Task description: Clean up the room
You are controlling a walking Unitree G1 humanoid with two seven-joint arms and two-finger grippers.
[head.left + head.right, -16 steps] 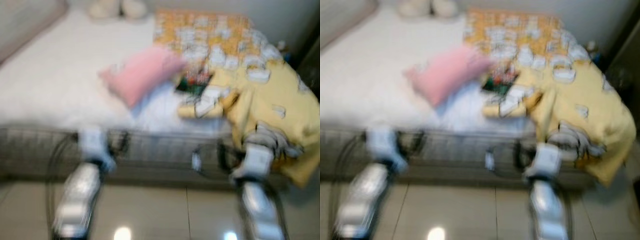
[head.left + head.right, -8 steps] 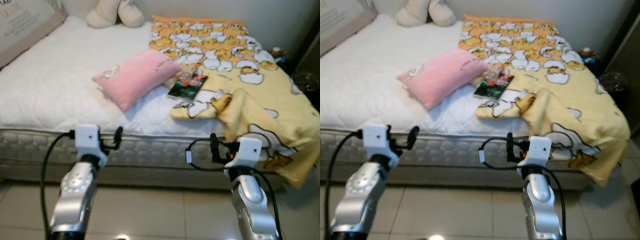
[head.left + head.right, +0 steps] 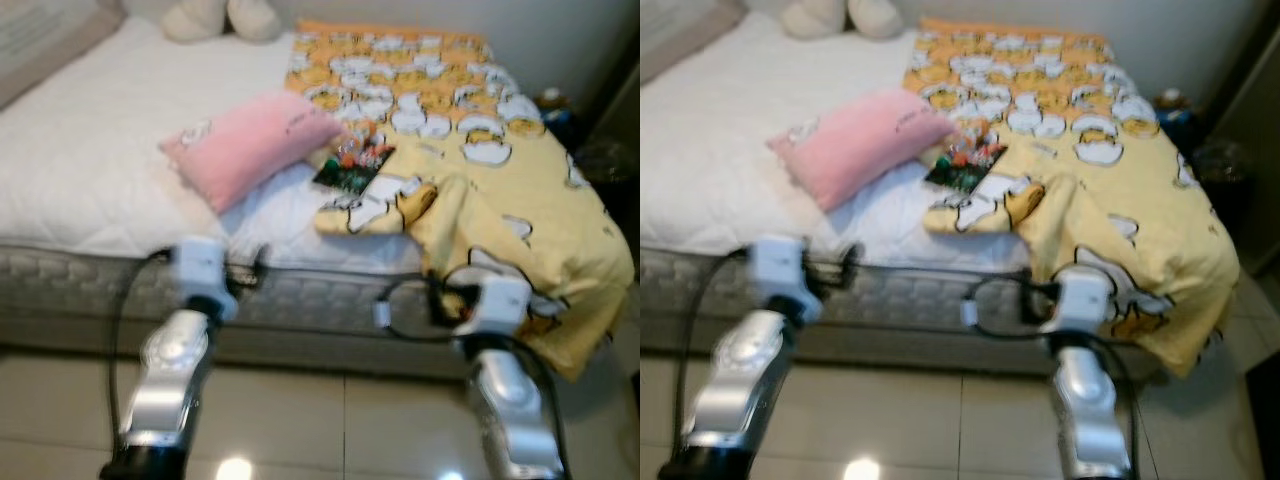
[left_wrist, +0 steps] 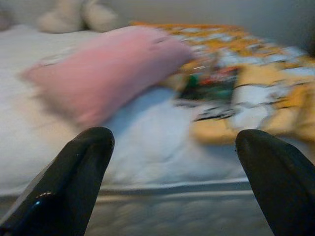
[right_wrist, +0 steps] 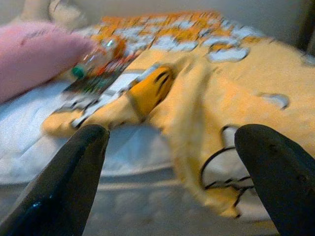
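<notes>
Left eye view, slightly blurred, has glossy beige floor tiles nearest the camera, with both silver arms raised over them toward a bed with a white quilted mattress. The left gripper and right gripper hover in front of the mattress's side edge, touching nothing, but the head cameras are too soft to tell how wide the fingers stand. The wrist views settle that: in the left wrist view the left gripper's two black fingers are spread far apart with nothing between them, and in the right wrist view the right gripper's fingers are equally wide and empty.

On the bed, a soft pink rectangular pillow lies near the front edge, tilted. Just beside it is a dark book or magazine with a colourful cover, resting partly on the folded edge of a yellow blanket printed with white cartoon shapes, which covers the bed's right part and hangs over its front corner. At the far end sit two cream plush shapes. The right wrist view shows an orange fold of the blanket up close.
</notes>
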